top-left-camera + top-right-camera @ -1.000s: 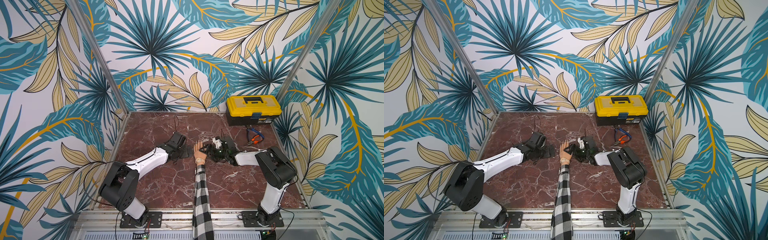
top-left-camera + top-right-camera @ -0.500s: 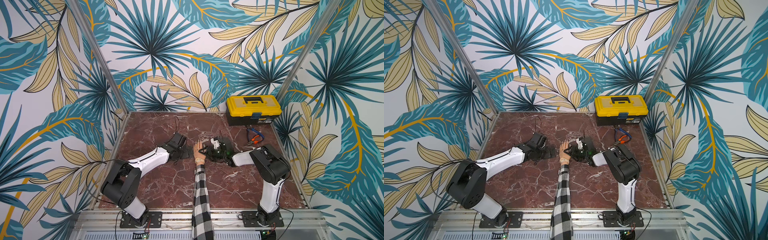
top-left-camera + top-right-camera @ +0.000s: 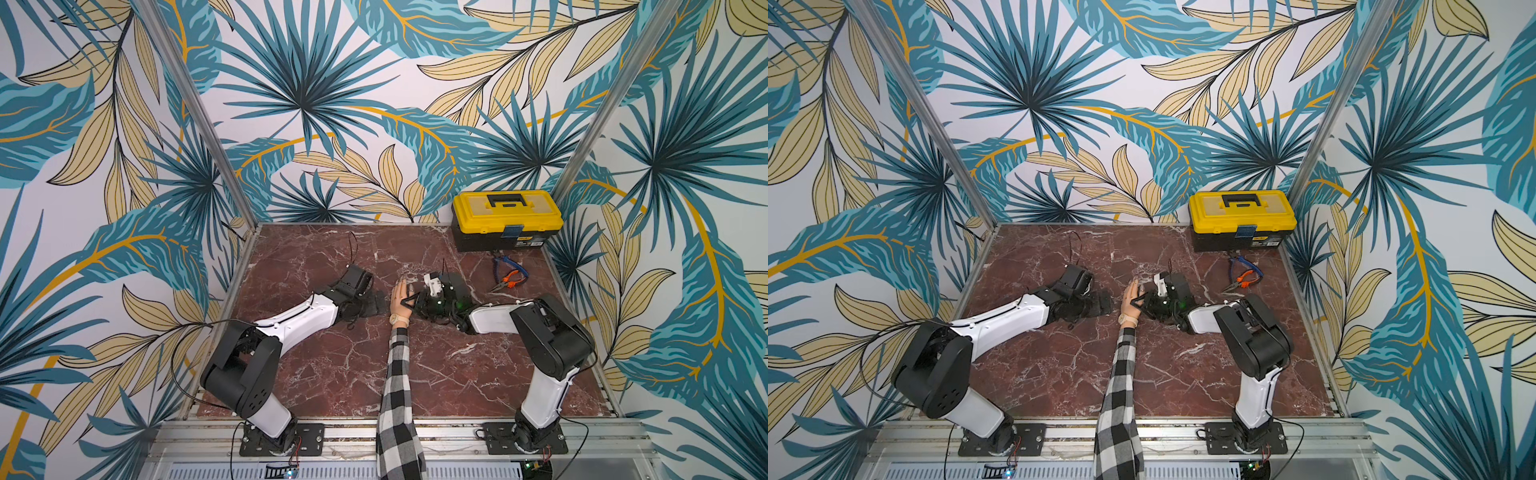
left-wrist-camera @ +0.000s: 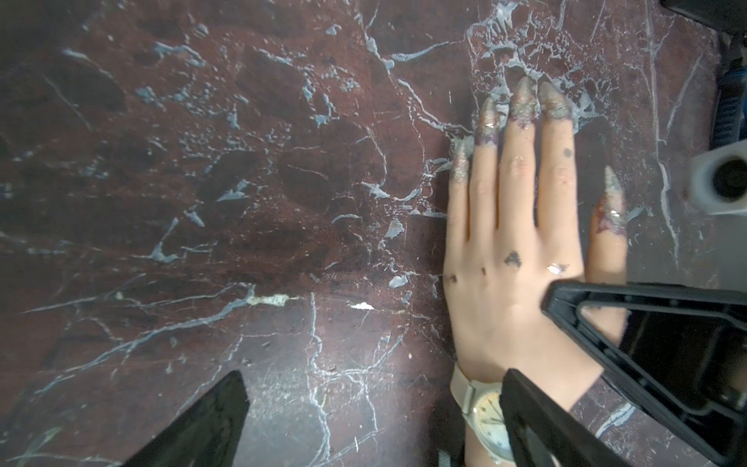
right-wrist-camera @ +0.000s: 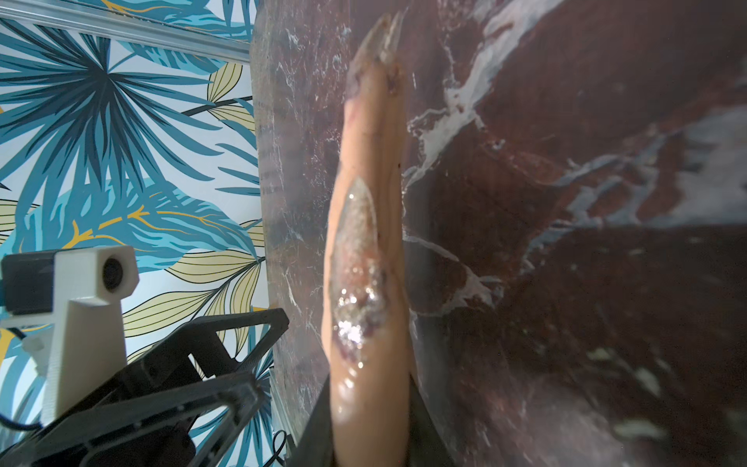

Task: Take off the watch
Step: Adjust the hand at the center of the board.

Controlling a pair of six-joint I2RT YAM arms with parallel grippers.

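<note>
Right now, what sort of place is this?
Probably a robot test cell, not a home: two arms bolted to a rail, leaf-print panels walling a marble-look tabletop, a mannequin hand wearing the watch.

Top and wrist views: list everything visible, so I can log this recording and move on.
watch: one, cream strap, pale face, on the mannequin hand's wrist
mannequin hand: one, skin-toned, glittery nails, palm down mid-table
sleeve: one, black-and-white check, from the near edge to the wrist
toolbox: one, yellow lid on black base, far right corner
pliers: one, orange and blue handles, in front of the toolbox
table: one, red-brown marble
walls: teal and beige leaf print, around the table
left gripper: one, black, fingers open, beside the wrist
right gripper: one, black, fingers shut on the mannequin hand
</note>
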